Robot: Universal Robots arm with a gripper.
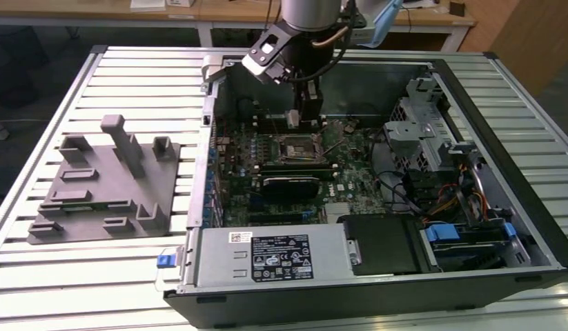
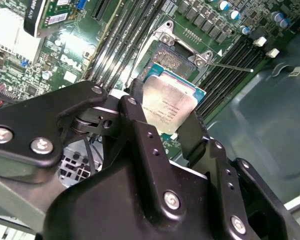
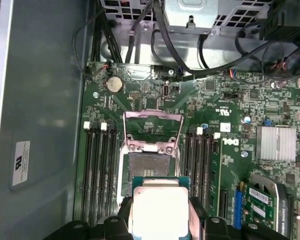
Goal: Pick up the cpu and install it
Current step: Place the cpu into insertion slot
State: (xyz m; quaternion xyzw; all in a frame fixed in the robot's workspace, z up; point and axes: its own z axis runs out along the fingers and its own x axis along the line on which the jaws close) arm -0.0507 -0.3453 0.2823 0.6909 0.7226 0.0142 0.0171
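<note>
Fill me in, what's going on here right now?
The arm's gripper is shut on the cpu, holding it inside the open computer case, close above the motherboard socket. The socket's retaining frame is flipped open and the cpu is not yet seated. The grey fixture plate sits on the table at the exterior view's left.

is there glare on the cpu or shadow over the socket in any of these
In the second wrist view the cpu, held in the gripper, shows a mild sheen, nothing washed out; in the first wrist view its top is evenly pale and the open socket looks darker; in the exterior view the case is evenly lit, no hard shadows.
</note>
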